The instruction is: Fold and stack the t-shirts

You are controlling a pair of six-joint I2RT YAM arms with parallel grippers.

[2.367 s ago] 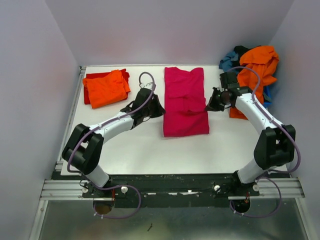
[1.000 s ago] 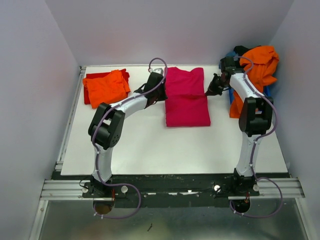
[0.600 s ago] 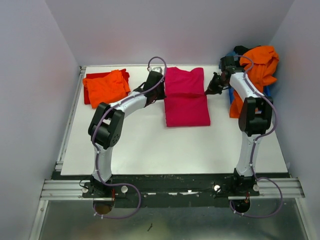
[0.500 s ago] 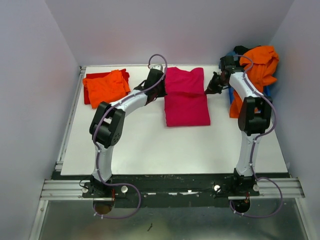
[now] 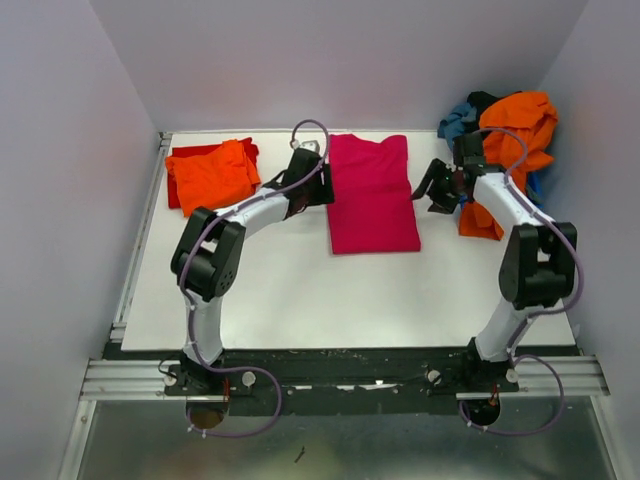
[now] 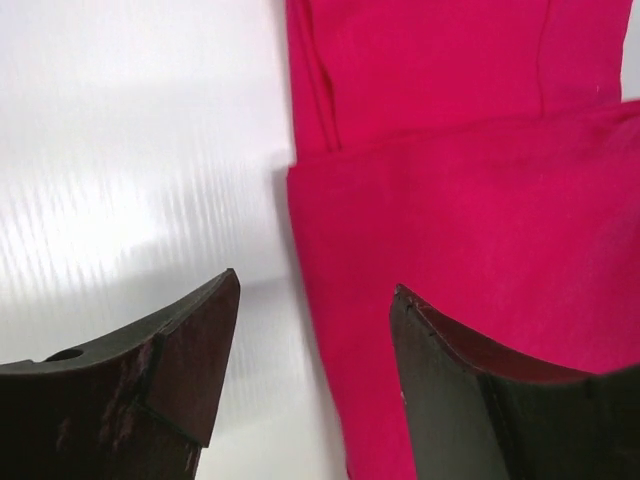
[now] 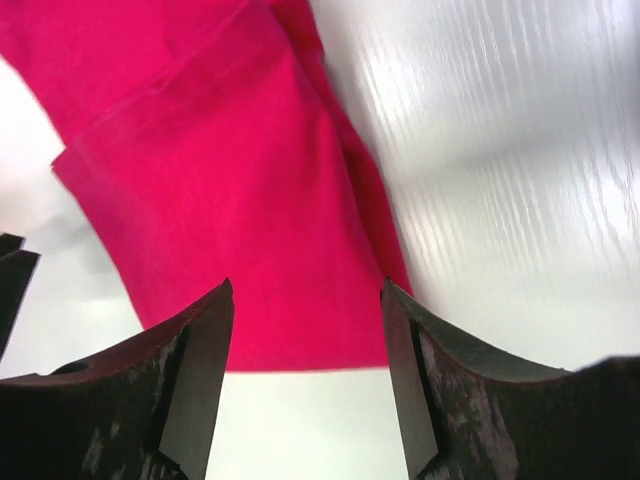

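Okay, both arms are stretched out over the far half of the bench, one on each side of the pink tee. The left arm rises from its base, bends at the elbow and reaches toward 1 o'clock, so the left gripper sits right at the tee's 9 o'clock edge. The right arm goes up, elbows out at 3 o'clock, then doubles back toward 10 o'clock. The right gripper hangs just off the tee's 3 o'clock edge, with a sliver of bench between. Both grippers are spread wide with nothing in them; the wrist cams show only cloth and bench between the fingers.

Count:
- **Pink:** one tee, folded into a flat rectangle at 12 o'clock.
- **Orange:** two. The folded orange tee lies on top of one red tee at 10 o'clock.
- **Heap at 2 o'clock:** the loose orange tee, one blue tee and a bit of a black tee poking out behind.
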